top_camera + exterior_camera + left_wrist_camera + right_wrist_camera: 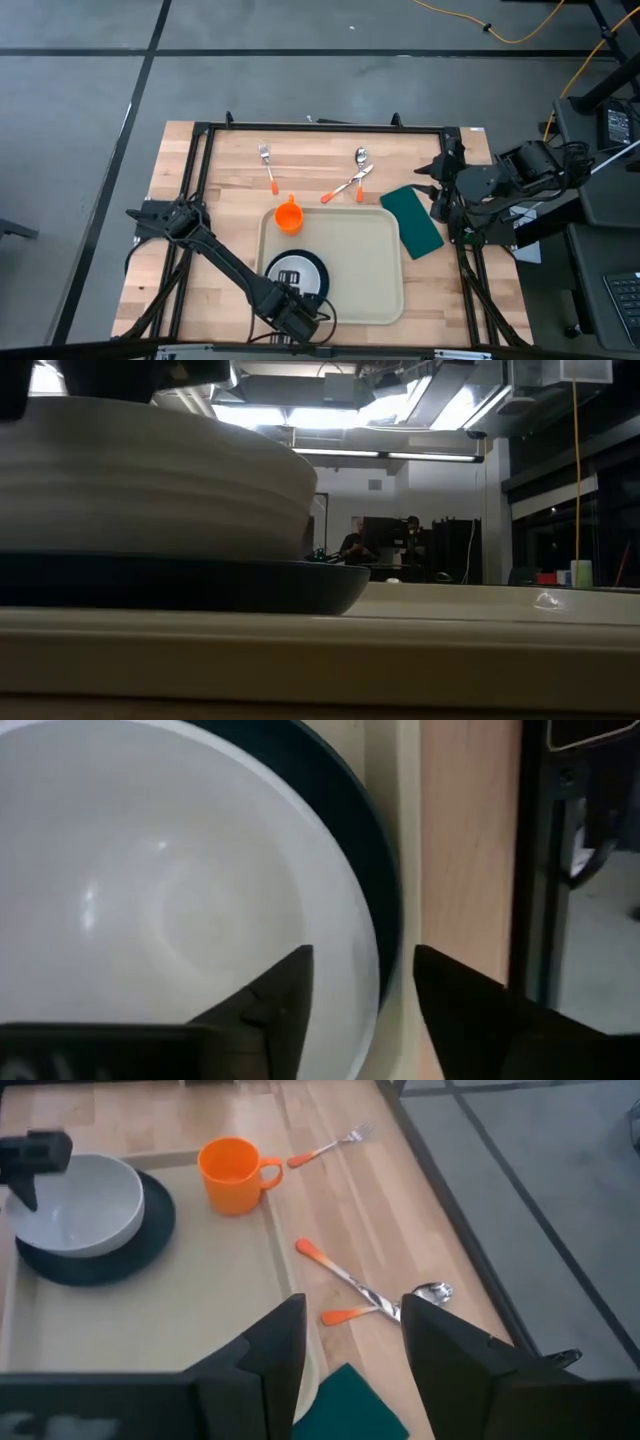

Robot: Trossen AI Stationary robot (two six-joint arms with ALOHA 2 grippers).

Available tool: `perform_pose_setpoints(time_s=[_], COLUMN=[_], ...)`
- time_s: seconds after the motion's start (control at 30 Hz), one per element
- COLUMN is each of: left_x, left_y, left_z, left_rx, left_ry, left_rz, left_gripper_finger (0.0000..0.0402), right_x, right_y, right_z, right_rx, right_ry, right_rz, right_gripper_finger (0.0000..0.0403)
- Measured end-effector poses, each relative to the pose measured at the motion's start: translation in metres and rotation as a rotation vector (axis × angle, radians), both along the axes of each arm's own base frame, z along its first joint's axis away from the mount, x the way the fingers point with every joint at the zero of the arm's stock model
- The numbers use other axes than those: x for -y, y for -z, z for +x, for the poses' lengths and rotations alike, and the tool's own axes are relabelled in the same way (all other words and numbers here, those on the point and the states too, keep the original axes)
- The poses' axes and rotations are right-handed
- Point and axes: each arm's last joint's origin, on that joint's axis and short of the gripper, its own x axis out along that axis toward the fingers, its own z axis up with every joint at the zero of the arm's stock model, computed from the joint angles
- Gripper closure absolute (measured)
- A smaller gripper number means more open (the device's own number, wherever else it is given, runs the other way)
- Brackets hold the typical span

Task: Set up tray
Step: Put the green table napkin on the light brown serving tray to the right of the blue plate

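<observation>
The cream tray (350, 260) lies at the table's middle, toward the near edge. A white bowl (180, 900) sits on a dark blue plate (388, 920) in the tray's near left part. An orange cup (288, 215) stands in its far left corner. My left gripper (362, 985) is open at the bowl's near side, one finger over the bowl's inside and one outside above the tray rim (405, 840), with a gap to the bowl's rim. My right gripper (352, 1330) is open and hovers off the tray's far right corner, above the green cloth (412, 220).
On the bare wood beyond the tray lie an orange-handled fork (266, 165), a spoon (360, 170) and a third utensil (345, 187). The green cloth lies just right of the tray. A black frame (320, 128) runs around the table.
</observation>
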Motion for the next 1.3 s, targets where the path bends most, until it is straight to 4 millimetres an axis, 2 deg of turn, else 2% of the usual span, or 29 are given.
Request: perform_pose_setpoints(time_s=[0.17,0.3,0.4,0.53,0.67,0.77,0.9,1.0,1.07,1.13,1.3], left_x=[-0.007,-0.021,-0.033,-0.052,-0.078,-0.100,-0.133,-0.156,-0.169,-0.180,-0.196], left_y=[-0.019,-0.044,-0.069,-0.115,-0.168,-0.210,-0.261,-0.292,-0.299,-0.294,-0.254], left_z=[-0.004,-0.011,-0.019,-0.038,-0.068,-0.099,-0.144,-0.178,-0.197,-0.212,-0.235], left_rx=[0.036,0.054,0.090,0.248,0.465,0.647,0.897,1.073,1.138,1.150,1.158], left_ry=[-0.022,-0.088,-0.147,-0.233,-0.301,-0.297,-0.238,-0.147,-0.090,-0.068,-0.067], left_rz=[0.000,-0.025,-0.053,-0.073,-0.070,-0.087,-0.124,-0.141,-0.119,-0.102,-0.117], left_gripper_finger=[0.0209,0.0210,0.0210,0.0211,0.0212,0.0213,0.0213,0.0214,0.0216,0.0219,0.0220], right_x=[0.005,0.010,0.014,0.018,0.022,0.025,0.030,0.036,0.041,0.047,0.064], right_y=[0.003,0.006,0.008,0.008,0.008,0.007,0.005,0.005,0.006,0.009,0.017], right_z=[-0.002,-0.004,-0.006,-0.006,-0.005,-0.003,0.000,0.004,0.007,0.012,0.029], right_rx=[-0.058,-0.104,-0.131,-0.148,-0.152,-0.135,-0.114,-0.111,-0.126,-0.152,-0.234], right_ry=[0.008,0.033,0.055,0.063,0.068,0.088,0.111,0.139,0.161,0.185,0.239], right_rz=[0.014,0.000,-0.009,-0.027,-0.042,-0.038,-0.042,-0.047,-0.057,-0.070,-0.106], right_gripper_finger=[0.0233,0.0233,0.0233,0.0233,0.0233,0.0233,0.0233,0.0233,0.0233,0.0233,0.0233])
